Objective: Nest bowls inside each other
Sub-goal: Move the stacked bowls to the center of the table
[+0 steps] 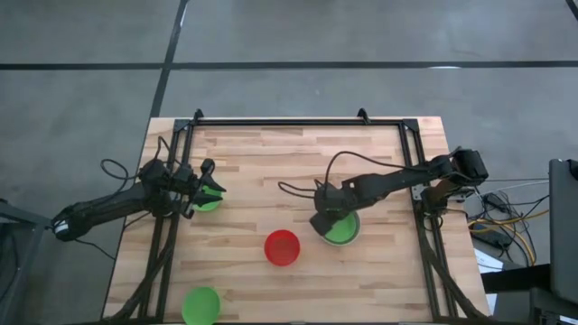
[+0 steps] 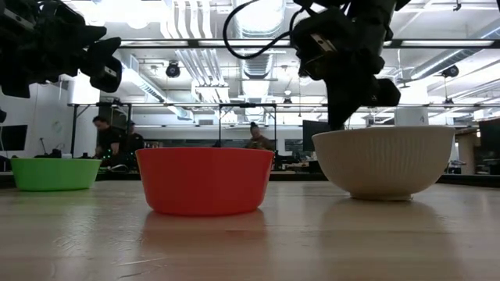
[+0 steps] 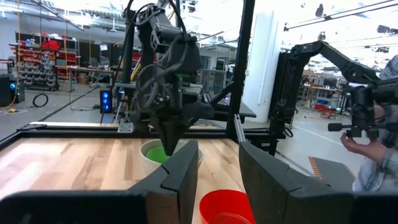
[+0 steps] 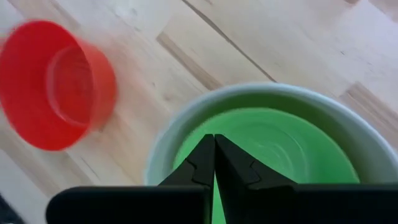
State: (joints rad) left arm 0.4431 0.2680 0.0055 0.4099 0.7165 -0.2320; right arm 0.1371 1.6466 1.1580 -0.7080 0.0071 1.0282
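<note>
Wooden slat table (image 1: 271, 153) on a dark frame, grey floor around it, workshop with people behind in my low view. All bowls sit upright, mouths up; round, so no long axis to report.

White bowl (image 1: 353, 236) is right of centre with a green bowl (image 1: 341, 232) nested inside it. My right gripper (image 4: 214, 163) hangs just over that green bowl, fingers pressed together, holding nothing I can see.

Red bowl (image 1: 282, 247) sits alone near the table's middle, just left of the white one, apart from it. In the low view the red bowl (image 2: 205, 179) and white bowl (image 2: 384, 161) stand side by side with a gap.

Second green bowl (image 1: 207, 204) is at mid-left. My left gripper (image 1: 206, 190) is over it with fingers apart; can't tell from above whether they touch it. Left wrist view shows the fingers (image 3: 181, 174) spread, nothing between them.

Third green bowl (image 1: 200, 305) is at the near left edge, well apart from the rest.
</note>
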